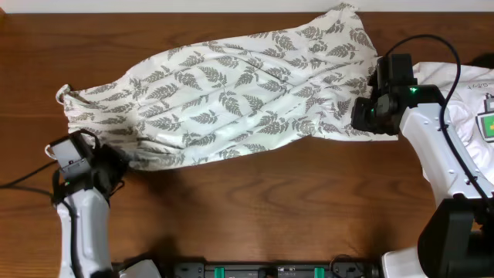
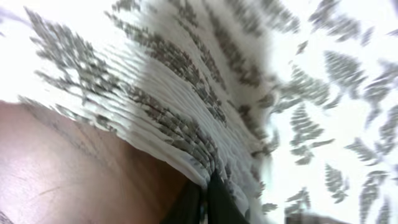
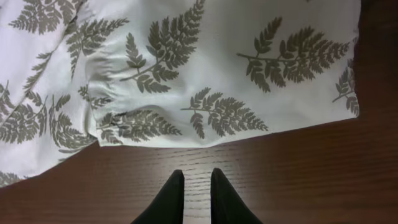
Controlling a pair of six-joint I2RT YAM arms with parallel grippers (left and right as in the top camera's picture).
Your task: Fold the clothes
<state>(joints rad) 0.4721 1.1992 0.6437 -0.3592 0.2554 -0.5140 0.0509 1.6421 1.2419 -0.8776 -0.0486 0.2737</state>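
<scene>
The clothes (image 1: 239,96), one large fern-printed garment, lie spread in a slant across the table (image 1: 255,208), from the near left corner up to the far right edge. They are still creased and bunched, not opened out flat.

The left fingers (image 2: 221,208) are clenched at the near left end. In the left wrist view the gathered, ribbed hem runs straight into them, so they appear to pinch that edge, probably to have a firm corner to lift and carry over.

The right fingers (image 3: 168,199) hang over bare wood just near of the garment's right hem. They are parted only by a narrow slit and grasp nothing. They seem lined up to take the matching corner, so both ends could rise together.

A printed white garment (image 1: 471,81) lies at the far right, under the right arm and apart from the job.
</scene>
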